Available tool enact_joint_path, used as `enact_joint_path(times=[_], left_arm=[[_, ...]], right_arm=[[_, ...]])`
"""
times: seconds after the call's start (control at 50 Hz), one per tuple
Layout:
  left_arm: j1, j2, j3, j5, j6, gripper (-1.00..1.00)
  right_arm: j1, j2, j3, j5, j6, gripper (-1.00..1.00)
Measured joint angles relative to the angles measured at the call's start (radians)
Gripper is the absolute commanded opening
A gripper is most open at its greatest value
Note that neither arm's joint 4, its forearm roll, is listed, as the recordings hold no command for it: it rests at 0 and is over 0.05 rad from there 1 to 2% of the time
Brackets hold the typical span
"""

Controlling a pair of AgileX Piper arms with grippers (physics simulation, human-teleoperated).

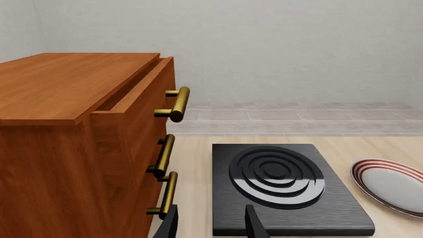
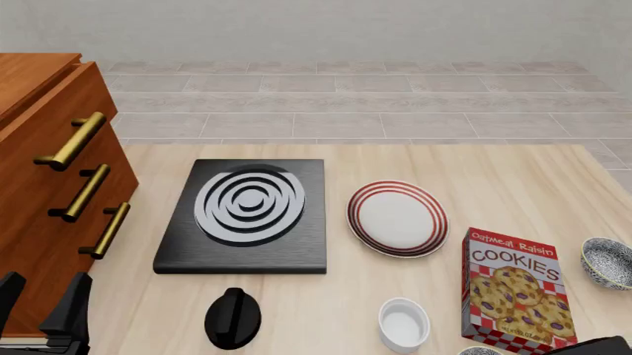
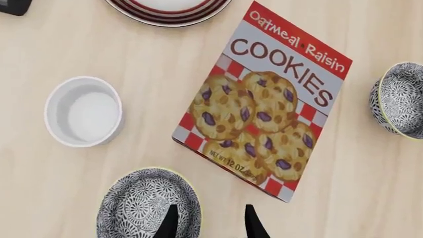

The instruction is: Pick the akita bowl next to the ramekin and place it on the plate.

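Lower right gripper, fingers apart, over near rim of akita bowl beside ramekin on tabletop, avoiding cookie box; then carry to plate; left gripper idle, fingers apart.

Left black two-fingered claw sits low at the near left corner in the front view, fingers parted, nothing between them. Right black two-fingered claw points straight down, fingers parted and empty; in the front view only a dark sliver of the right arm shows at the bottom right edge.
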Motion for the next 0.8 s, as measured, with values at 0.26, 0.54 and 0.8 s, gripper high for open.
enact_joint_path(times=[0.26, 0.54, 0.8], left_arm=[[0.0, 0.0, 0.0, 0.0, 0.0, 1.0], [0.0, 0.0, 0.0, 0.0, 0.0, 1.0], [0.0, 0.0, 0.0, 0.0, 0.0, 1.0]], right_arm=[[0.005, 0.034, 0.024, -0.05, 0.01, 1.0], [0.011, 0.089, 0.046, -0.118, 0.021, 1.0], [0.018, 0.124, 0.056, -0.159, 0.033, 1.0]])
